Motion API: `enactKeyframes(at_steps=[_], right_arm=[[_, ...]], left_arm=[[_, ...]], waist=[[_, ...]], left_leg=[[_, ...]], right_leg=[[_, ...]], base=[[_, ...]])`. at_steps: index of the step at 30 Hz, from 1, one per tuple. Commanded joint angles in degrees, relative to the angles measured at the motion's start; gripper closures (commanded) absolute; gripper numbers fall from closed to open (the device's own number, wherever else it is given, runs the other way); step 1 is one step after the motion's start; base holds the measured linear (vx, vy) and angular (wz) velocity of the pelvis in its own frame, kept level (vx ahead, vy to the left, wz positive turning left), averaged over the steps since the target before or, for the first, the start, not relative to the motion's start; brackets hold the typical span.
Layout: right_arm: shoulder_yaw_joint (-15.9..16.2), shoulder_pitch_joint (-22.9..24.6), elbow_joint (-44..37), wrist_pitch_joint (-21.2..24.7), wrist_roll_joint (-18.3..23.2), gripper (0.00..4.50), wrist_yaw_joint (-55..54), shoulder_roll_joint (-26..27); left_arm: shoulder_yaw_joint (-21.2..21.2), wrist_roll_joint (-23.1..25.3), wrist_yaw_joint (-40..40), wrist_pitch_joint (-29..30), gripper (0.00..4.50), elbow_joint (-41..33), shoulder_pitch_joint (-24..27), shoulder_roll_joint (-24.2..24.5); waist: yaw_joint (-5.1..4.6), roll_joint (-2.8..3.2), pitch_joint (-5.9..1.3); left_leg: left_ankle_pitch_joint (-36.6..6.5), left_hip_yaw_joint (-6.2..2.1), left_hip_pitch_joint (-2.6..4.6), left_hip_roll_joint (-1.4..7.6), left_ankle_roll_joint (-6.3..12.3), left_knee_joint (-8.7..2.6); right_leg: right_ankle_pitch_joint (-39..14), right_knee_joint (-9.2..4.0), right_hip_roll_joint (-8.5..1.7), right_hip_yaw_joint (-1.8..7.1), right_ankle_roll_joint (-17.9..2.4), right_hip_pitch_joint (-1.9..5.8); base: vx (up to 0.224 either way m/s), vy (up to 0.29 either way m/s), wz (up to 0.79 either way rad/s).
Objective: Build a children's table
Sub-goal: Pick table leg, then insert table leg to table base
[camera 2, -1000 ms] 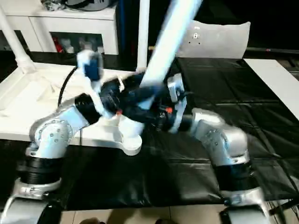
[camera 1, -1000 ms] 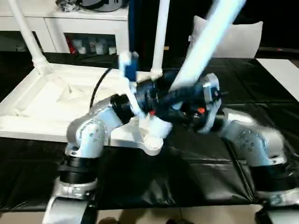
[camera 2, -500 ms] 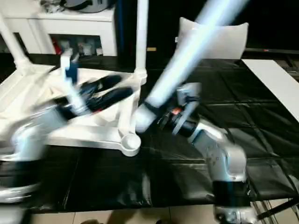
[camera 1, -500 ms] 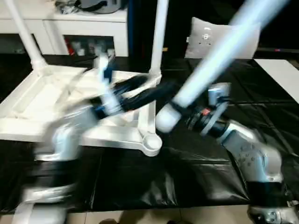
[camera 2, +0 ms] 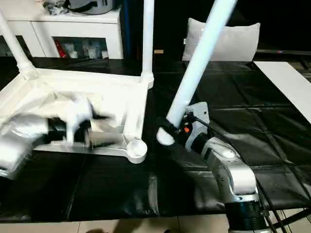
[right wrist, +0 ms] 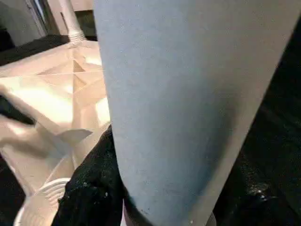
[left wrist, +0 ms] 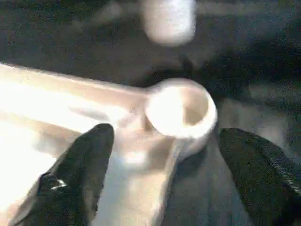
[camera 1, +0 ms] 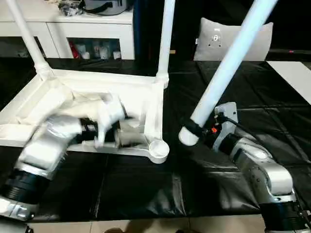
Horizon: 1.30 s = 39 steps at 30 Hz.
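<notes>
White square plastic tabletop (camera 1: pixel 58 104) lies upside down on the black sheet-covered work surface (camera 1: pixel 146 189), ribbed underside up. Two long white tube legs already stand upright in the far corner sockets: one at far left (camera 1: pixel 29 41), one at far right (camera 1: pixel 165 39). Near-right round corner socket (camera 1: pixel 158 149) is empty. Near-left corner can't be made out. So roughly half done, by my reading: at least one leg to seat, probably two.

Third white tube leg (camera 1: pixel 228 68) is clamped by the right gripper (camera 1: pixel 199 132), black fingers closed round the tube just above its lower end. Long axis tilted: lower end hangs just right of the empty socket, apart from it; upper end leans away to the right and runs out past the frame's top. It needs righting and shifting left before it will drop in.

Left gripper (left wrist: pixel 160 174) hovers at the tabletop's near rim, fingers spread, just left of the empty socket, holding nothing.

White cabinet (camera 1: pixel 87 29) stands behind.
</notes>
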Motion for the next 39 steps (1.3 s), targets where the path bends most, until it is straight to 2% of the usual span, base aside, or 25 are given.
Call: enactKeyframes(at_steps=[1,2,3,4,5,9,10,11,13,14,15,16,19,20,24,28,38,39], right_arm=[[0.63,0.28,-0.51,-2.02,0.05,2.57,2.39,-0.86],[0.71,0.57,-0.78,-1.90,0.89,2.57,4.37,-1.33],[0.87,0.82,-1.21,-1.39,1.39,2.57,5.33,-1.59],[0.95,0.94,-1.44,-1.14,1.64,2.57,5.76,-1.71],[1.30,1.34,-2.23,-0.39,2.55,2.57,7.11,-2.14],[1.76,1.76,-2.86,-0.18,3.11,2.57,7.78,-2.48],[1.76,1.76,-2.86,-0.18,3.11,2.57,7.78,-2.48],[1.79,1.85,-2.76,-0.62,2.71,2.57,7.90,-2.41],[1.74,1.86,-2.62,-0.82,2.58,2.57,8.20,-2.41],[1.69,1.87,-2.52,-0.99,2.54,2.57,8.57,-2.46],[1.71,1.88,-2.53,-1.01,2.60,2.57,8.64,-2.51],[1.72,1.96,-2.64,-0.95,2.72,2.57,8.73,-2.59],[1.66,2.18,-2.98,-0.65,2.99,2.57,9.14,-2.84],[1.65,2.29,-3.18,-0.48,3.29,2.57,9.30,-2.98],[1.68,2.26,-3.25,-0.37,3.49,2.57,9.61,-3.12],[1.63,2.19,-3.19,-0.40,3.40,2.57,9.80,-3.15],[1.53,1.52,-2.83,-0.28,3.60,2.57,10.14,-3.28],[1.53,1.38,-2.86,-0.20,3.61,2.57,10.13,-3.25]], left_arm=[[-0.51,1.66,-2.43,-3.72,0.81,5.41,-2.45,-1.08],[-0.46,1.81,-3.11,-5.20,0.81,9.02,-4.01,-2.07],[-0.74,1.83,-3.95,-5.51,0.86,10.78,-4.89,-2.31],[-0.86,1.82,-4.38,-5.52,0.87,11.48,-5.25,-2.39],[-1.48,1.92,-6.01,-6.02,1.17,14.18,-6.64,-2.63],[-2.30,2.61,-8.36,-8.30,1.31,18.94,-8.88,-3.21],[-2.30,2.61,-8.36,-8.30,1.36,18.94,-8.88,-3.21],[-2.53,3.45,-9.71,-10.73,1.57,23.06,-10.51,-4.07],[-2.82,4.47,-10.63,-12.76,1.65,26.26,-11.75,-4.68],[-3.19,5.65,-11.76,-14.87,1.79,29.99,-13.22,-5.30],[-3.20,5.85,-12.03,-15.37,1.91,30.92,-13.58,-5.45],[-3.19,5.96,-12.25,-15.65,1.91,31.91,-14.04,-5.63],[-3.16,6.12,-12.79,-16.57,2.14,34.26,-15.17,-6.05],[-3.11,6.35,-13.77,-17.59,2.22,36.37,-16.07,-6.36],[-3.04,8.08,-15.63,-20.64,2.57,41.71,-18.10,-7.05],[-3.08,9.02,-16.01,-21.72,2.81,43.63,-18.74,-7.13],[-1.99,10.45,-16.08,-25.32,3.68,48.67,-19.08,-8.00],[-1.76,10.54,-16.09,-25.61,3.68,49.05,-19.10,-8.08]], waist=[[-0.35,0.66,-3.72],[-0.40,0.65,-3.72],[-0.11,0.70,-3.92],[-0.20,0.63,-3.93],[-0.07,0.61,-3.88],[0.09,0.50,-3.95],[-0.02,0.79,-3.97],[0.04,0.72,-4.03],[0.12,0.62,-4.09],[0.09,1.01,-4.09],[0.16,0.92,-4.16],[0.19,1.19,-4.19],[0.32,0.96,-4.25],[0.32,1.16,-4.26],[0.37,1.08,-4.14],[0.40,1.04,-4.05],[0.50,0.96,-4.10],[0.47,0.62,-4.15]], left_leg=[[-19.03,0.38,0.30,-0.14,-0.77,-4.51],[-19.43,0.48,0.42,-0.29,-0.35,-4.37],[-19.22,0.29,0.50,-0.03,-0.45,-4.40],[-18.96,0.17,0.20,0.06,-0.39,-4.58],[-19.19,0.24,0.37,0.21,-0.23,-4.63],[-18.17,0.20,0.05,0.28,-0.11,-4.73],[-18.23,0.30,0.18,0.25,-0.31,-4.65],[-17.71,0.23,0.06,0.31,-0.34,-4.72],[-17.06,0.36,0.09,0.09,-0.10,-4.60],[-16.94,0.40,0.10,0.14,-0.29,-4.62],[-17.09,0.33,0.14,0.24,-0.44,-4.64],[-17.17,0.32,0.18,0.25,-0.50,-4.65],[-16.59,0.35,0.09,0.40,-0.57,-4.67],[-16.50,0.35,0.13,0.48,-0.61,-4.69],[-16.86,0.40,0.22,0.40,-0.39,-4.72],[-17.86,0.33,0.31,0.39,-0.52,-4.73],[-17.24,0.34,0.22,0.50,-0.34,-4.76],[-17.08,0.33,0.21,0.61,-0.36,-4.79]], right_leg=[[-31.92,-5.69,-2.30,1.94,-1.95,2.70],[-32.80,-6.05,-2.20,1.77,-1.58,2.63],[-31.98,-5.79,-2.48,1.84,-1.94,2.75],[-31.27,-5.60,-2.52,1.83,-2.31,3.04],[-30.37,-5.62,-2.50,1.92,-3.00,2.84],[-28.73,-5.29,-2.65,2.04,-4.07,3.14],[-28.17,-5.26,-2.58,2.09,-4.46,3.02],[-27.34,-5.10,-2.64,2.11,-4.79,3.22],[-26.96,-5.24,-2.54,2.14,-4.69,3.19],[-26.07,-5.28,-2.58,2.22,-4.96,3.24],[-25.86,-5.07,-2.70,2.20,-5.19,3.34],[-25.58,-5.02,-2.68,2.24,-5.45,3.37],[-23.35,-4.56,-2.75,2.36,-6.87,3.54],[-22.80,-4.49,-2.77,2.40,-7.32,3.54],[-23.30,-4.78,-2.73,2.36,-7.40,3.54],[-26.02,-5.07,-2.89,2.27,-6.66,3.50],[-24.49,-4.87,-2.92,2.38,-7.32,3.55],[-24.38,-4.82,-3.00,2.41,-7.41,3.59]], base=[[0.000,0.000,0.00],[0.000,0.000,0.00],[0.000,0.000,0.00],[0.000,0.000,0.00],[0.000,0.000,0.00],[0.000,0.000,0.00],[0.000,0.000,0.00],[0.000,0.000,0.00],[0.000,0.000,0.00],[0.000,0.000,0.00],[0.000,0.000,0.00],[0.000,0.000,0.00],[0.000,0.000,0.00],[0.000,0.000,0.00],[0.000,0.000,0.00],[0.000,0.000,0.00],[0.000,0.000,0.00],[0.000,0.000,0.00]])
